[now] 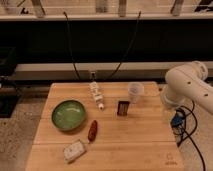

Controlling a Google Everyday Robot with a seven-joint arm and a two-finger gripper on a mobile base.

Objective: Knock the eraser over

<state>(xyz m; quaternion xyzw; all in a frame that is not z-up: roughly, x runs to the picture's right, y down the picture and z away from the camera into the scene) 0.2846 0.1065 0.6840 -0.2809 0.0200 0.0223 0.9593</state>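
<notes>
The gripper (169, 110) sits at the low end of the white arm (189, 84), by the right edge of the wooden table (135, 142). There it blurs into the pale arm casing and the floor behind, so whether it is apart or together cannot be told. The arm itself is cut off by the right border of the camera view, and dark cables (187, 132) below it trail down out of sight. The eraser (123, 108) stands on end right of the table's middle, with its long axis vertical and a broad dark face turned toward the camera. Some lighter tan shows on it, too faint to place. It is apart from the gripper. The clear plastic cup (135, 92) stands upright just behind it to the right. A white tube (96, 95) lies flat to its left, its label unreadable. Farther left is a green bowl (68, 114), with a red pepper-like item (92, 130) and a whitish flat block (74, 150) nearer the front.
</notes>
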